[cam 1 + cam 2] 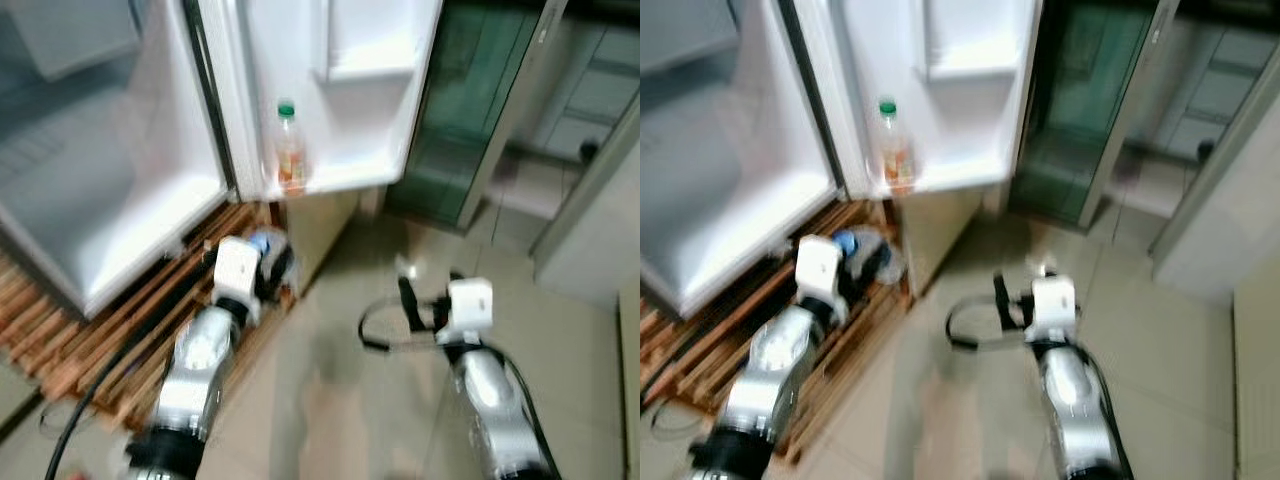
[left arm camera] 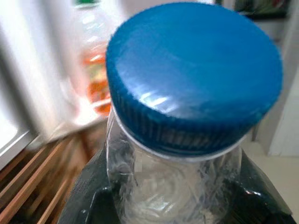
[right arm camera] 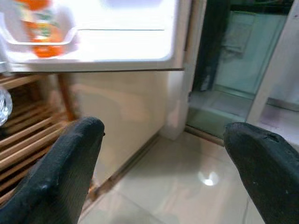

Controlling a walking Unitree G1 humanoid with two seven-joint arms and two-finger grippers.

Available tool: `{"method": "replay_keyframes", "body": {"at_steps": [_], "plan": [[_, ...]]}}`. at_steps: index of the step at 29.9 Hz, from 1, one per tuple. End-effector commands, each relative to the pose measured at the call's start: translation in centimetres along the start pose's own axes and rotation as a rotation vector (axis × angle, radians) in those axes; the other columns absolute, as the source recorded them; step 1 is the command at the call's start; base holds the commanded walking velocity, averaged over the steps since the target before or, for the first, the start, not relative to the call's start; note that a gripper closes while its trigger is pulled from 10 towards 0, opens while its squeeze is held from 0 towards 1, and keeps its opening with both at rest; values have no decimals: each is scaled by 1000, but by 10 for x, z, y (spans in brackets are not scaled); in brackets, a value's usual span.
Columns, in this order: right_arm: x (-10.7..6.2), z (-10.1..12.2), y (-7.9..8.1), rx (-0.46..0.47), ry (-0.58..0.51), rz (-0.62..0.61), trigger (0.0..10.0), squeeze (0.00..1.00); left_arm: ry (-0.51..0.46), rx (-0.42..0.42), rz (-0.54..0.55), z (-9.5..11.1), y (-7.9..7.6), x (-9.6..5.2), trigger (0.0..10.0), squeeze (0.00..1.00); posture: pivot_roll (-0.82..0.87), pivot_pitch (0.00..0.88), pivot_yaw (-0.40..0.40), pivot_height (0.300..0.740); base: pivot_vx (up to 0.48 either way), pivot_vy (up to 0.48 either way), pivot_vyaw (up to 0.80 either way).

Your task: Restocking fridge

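My left gripper [image 1: 268,262] is shut on a clear plastic bottle with a blue cap [image 2: 194,74], held low in front of the open fridge. In the left wrist view the bottle's neck [image 2: 173,186] stands between the black fingers [image 2: 88,196]. An orange drink bottle with a green cap [image 1: 289,147] stands in the lowest shelf of the open fridge door [image 1: 340,90]. The same orange bottle [image 3: 41,28] appears in the right wrist view. My right gripper [image 1: 405,305] is open over the tiled floor, its fingers [image 3: 60,172] wide apart with nothing between them.
The fridge's white interior [image 1: 90,180] is open at the left. A wooden slatted pallet [image 1: 90,330] lies under it. A dark green glass door [image 1: 460,110] stands behind the fridge door. Beige floor tiles [image 1: 330,400] spread between my arms. A black cable [image 1: 80,410] runs by my left arm.
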State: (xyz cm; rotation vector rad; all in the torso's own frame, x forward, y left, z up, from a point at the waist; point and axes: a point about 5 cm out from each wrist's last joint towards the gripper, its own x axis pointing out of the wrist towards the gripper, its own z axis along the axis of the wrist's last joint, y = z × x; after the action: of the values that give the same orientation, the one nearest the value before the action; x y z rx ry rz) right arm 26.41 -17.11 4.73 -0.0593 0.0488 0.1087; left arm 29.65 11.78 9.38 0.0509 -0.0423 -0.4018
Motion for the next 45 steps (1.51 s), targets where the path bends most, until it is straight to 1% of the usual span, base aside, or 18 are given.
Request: {"method": "replay_keyframes", "body": {"at_steps": [1,5,10,13,19,29,31,33,34,35,36,37,38,41,44,45], "plan": [[-1,0,-2,12,0,-12,10000,8,-77,31,-70,16,-10,5,10000,0,-100,0,37,740,480,0,0],[-1,-2,-2,12,4,-15,10000,4,-105,35,-124,24,-16,6,10000,0,-100,0,36,740,480,0,0],[-1,-3,-3,10,5,-14,10000,8,-94,44,-125,25,-16,8,10000,0,-101,0,35,740,76,0,0],[0,-4,-4,11,10,-12,10000,8,-119,34,-122,30,-14,10,10000,0,-101,0,35,740,0,0,0],[4,-5,-7,12,14,-12,10000,8,-119,26,-129,31,-15,9,10000,0,-104,0,36,740,178,-410,0],[5,-5,-6,11,10,-3,10000,12,-116,14,-127,31,-16,11,10000,0,-108,0,36,740,275,-392,0],[4,-5,-6,11,10,0,10000,8,-121,-5,-120,32,-16,12,10000,0,-109,0,35,740,289,-379,0],[4,-5,-5,12,9,1,10000,8,-122,-5,-119,33,-16,12,10000,0,-109,0,35,740,334,-341,0],[4,-5,-5,12,8,6,10000,8,-124,-6,-118,35,-15,13,10000,0,-110,0,35,740,0,0,0],[5,-4,-4,8,6,23,10000,12,-138,3,-118,42,-14,15,10000,0,-110,0,33,740,0,0,0],[5,-3,-2,-3,3,60,10000,8,-173,11,-113,58,-8,21,10000,0,-109,0,32,740,0,0,0],[5,-3,-2,-3,3,60,10000,8,-173,11,-113,58,-8,21,10000,0,-109,0,32,740,0,0,0],[4,-3,0,-4,1,81,10000,8,-195,21,-110,68,-2,24,10000,0,-105,0,32,740,0,0,0],[4,-3,5,0,-1,109,10000,4,-195,21,-110,72,2,25,10000,0,-104,0,36,740,0,0,0],[3,-2,11,19,-6,149,10000,8,-188,20,-130,73,0,26,10000,0,-105,0,38,740,0,0,0],[2,0,15,18,-10,190,10000,8,-196,24,-135,77,-2,27,10000,0,-105,0,39,740,0,0,0]]}}
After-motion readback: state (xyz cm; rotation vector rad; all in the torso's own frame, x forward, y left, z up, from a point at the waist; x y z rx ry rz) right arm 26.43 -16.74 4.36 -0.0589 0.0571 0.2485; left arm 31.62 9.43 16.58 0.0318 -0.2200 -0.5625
